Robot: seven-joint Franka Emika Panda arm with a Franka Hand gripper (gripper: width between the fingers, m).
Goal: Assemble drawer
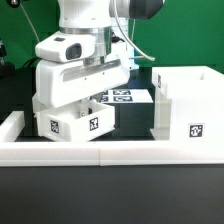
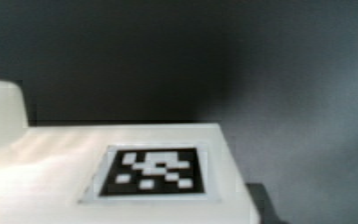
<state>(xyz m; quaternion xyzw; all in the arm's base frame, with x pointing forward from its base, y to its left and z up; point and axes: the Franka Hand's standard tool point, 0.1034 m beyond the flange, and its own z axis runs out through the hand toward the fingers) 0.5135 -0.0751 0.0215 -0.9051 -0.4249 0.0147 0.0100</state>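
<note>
White low wall runs all along the near edge of the black worktop.

Just behind the wall, toward the exterior view's left end of that edge, sits the small drawer tray. Two black-and-white tags show on the sides that face the camera.

Also just behind the wall, by the near corner on the exterior view's right, stands the tall drawer casing. It is a big white box, its top looks open, and one tag is on its front. The tray and the casing are apart, with bare worktop between them.

The claw is right on top of the small drawer tray. Its fat white body hides the fingers, so I cannot tell how wide the claw is open or if it has hold of the tray.

Farther back, near the middle of the worktop, lies the flat marker board with its tags facing up.

The white arm goes up from the claw and out of the picture.

The wrist view is blurry. It shows a flat white top with one square tag on it. I cannot tell which part this is.
</note>
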